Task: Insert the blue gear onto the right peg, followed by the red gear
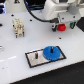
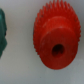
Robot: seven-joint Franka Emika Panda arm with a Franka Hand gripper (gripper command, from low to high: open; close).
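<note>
At the lower centre of the exterior view, nearest the camera, lies the black-rimmed grey plate on the white counter. The blue gear sits on the plate's end toward the exterior view's right, flat and with its hub up, so it appears already seated over the right peg, whose tip shows through the gear. The other peg stands bare as a thin dark pin toward the plate's other end, well apart from the blue gear.

Farther back, at the middle left of the frame, a small pale blocky fixture stands on the counter, away from the plate.

Farthest, at the upper right of the frame, the arm's white body hangs over the counter, and below it the end effector has the red gear between or just beneath its fingers. The wrist view is filled by that red gear, its toothed rim and bored hub large and close, with a dark green shape at the frame's edge. A dark green fingertip shows at the wrist view's left edge, but whether the end effector is clamped on the red gear or merely poised over it cannot be told.

By this layout the first half of the task looks done and the step in hand is the taking up of the red gear. The next move would call for a secure hold, a carry toward the lower centre of the frame, and a careful lining-up of the gear's bore above the blue gear's hub and the peg before lowering it straight down.
</note>
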